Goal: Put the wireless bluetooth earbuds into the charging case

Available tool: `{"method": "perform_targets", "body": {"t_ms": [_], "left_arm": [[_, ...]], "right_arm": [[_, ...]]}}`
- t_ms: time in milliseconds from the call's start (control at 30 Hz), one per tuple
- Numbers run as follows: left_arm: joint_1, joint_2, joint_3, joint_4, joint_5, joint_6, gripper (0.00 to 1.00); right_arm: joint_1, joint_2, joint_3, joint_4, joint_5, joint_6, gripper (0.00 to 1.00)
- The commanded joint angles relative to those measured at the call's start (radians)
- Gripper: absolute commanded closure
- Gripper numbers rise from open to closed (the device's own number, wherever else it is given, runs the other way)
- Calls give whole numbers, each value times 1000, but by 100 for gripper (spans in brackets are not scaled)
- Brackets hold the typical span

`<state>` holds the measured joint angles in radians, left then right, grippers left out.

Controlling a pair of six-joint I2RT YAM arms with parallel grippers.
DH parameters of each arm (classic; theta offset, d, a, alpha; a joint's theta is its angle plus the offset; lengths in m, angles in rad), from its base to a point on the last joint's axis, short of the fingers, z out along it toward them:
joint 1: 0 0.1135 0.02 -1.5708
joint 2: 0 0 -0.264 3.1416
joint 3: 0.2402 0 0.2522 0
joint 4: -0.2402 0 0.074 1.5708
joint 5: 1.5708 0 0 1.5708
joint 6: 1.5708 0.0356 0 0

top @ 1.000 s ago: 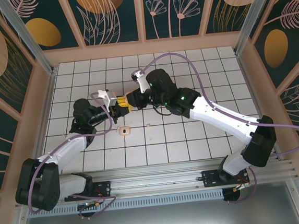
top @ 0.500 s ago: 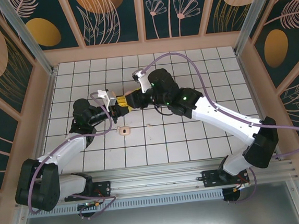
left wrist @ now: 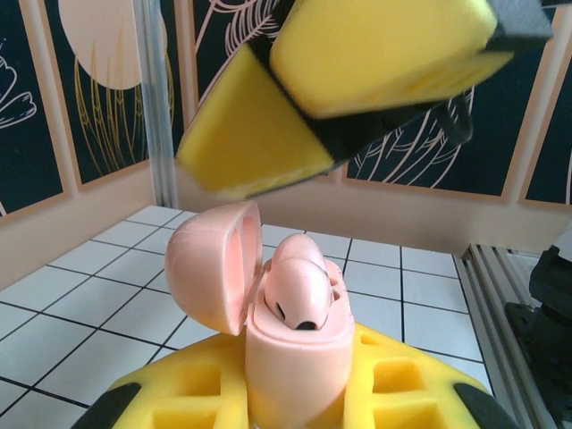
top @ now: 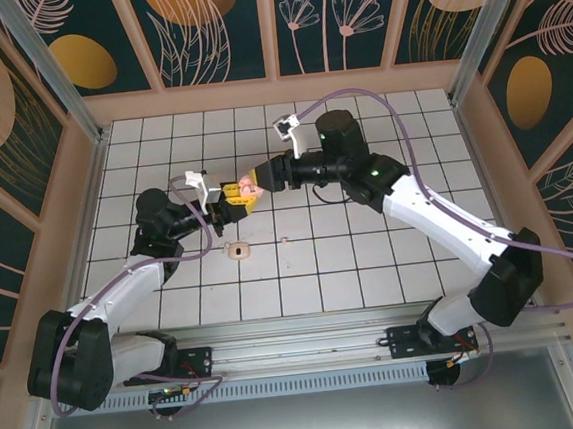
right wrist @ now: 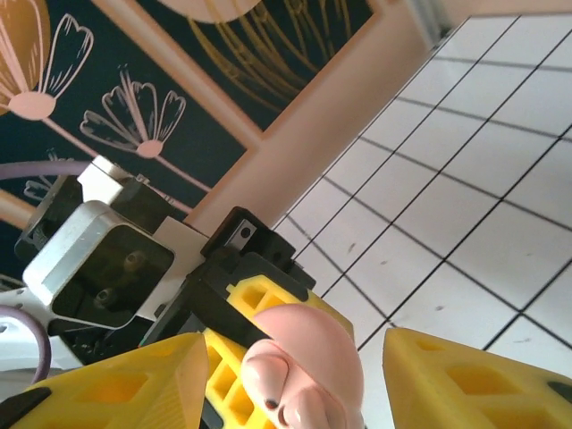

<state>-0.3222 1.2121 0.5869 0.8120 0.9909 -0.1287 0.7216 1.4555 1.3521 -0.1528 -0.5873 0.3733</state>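
Two earbuds (left wrist: 299,284) sat down inside the charging case (left wrist: 295,366), with their round pink tops poking out. The case's lid (left wrist: 210,268) was open and leaned off to one side.

The left claw (left wrist: 295,407) pinched the case at its bottom, one yellow finger (left wrist: 174,398) on each side. It held the case upright, up in the air above the desk (top: 371,257). From above, the case (top: 249,188) showed as a small pink bump at the tip of the left claw (top: 237,199).

The right claw (left wrist: 313,98) was just above the case. Its two yellow fingers (left wrist: 255,143) were spread apart and held nothing. I saw a gap between them and the lid. In the right claw's own camera, the case (right wrist: 308,357) sat between the two spread fingers (right wrist: 116,389), with space on both sides. The left claw (right wrist: 259,304) was right behind the case there. From above, the right claw (top: 263,176) met the left claw tip to tip.

Down on the white tiles, near the left claw and closer to the arm bases, lay a small pale pink thing (top: 236,249). I could not tell what it was. A much tinier pale speck (top: 285,240) lay a bit further along from it.

Dark walls (top: 220,30) with pink flower drawings stood around the desk.
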Motion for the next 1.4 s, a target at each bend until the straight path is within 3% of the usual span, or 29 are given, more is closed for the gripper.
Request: {"method": "perform_targets", "body": {"t_ms": [0, 200, 600, 733, 833, 967, 1100, 1367], "left_arm": [[-7, -19, 33, 38, 28, -15, 97], [-6, -26, 37, 3, 16, 6, 97], [-6, -25, 35, -63, -22, 37, 96], [-7, -1, 59, -104, -65, -17, 96], [-10, 46, 113, -181, -58, -91, 95], [-43, 102, 192, -334, -132, -167, 97], [-98, 167, 268, -459, -245, -278, 99], [-230, 401, 519, -741, -442, -481, 100]], "right_arm": [[4, 50, 48, 42, -130, 25, 45], [7, 68, 57, 76, -200, 42, 48], [-6, -114, -119, 228, -173, 105, 56], [-31, -170, -176, 213, -51, 126, 54], [-89, -213, -224, 148, 148, 192, 53], [-168, -254, -286, -18, 404, 330, 53], [-271, -291, -367, -99, 483, 427, 54], [-349, -353, -483, -106, 520, 444, 54]]}}
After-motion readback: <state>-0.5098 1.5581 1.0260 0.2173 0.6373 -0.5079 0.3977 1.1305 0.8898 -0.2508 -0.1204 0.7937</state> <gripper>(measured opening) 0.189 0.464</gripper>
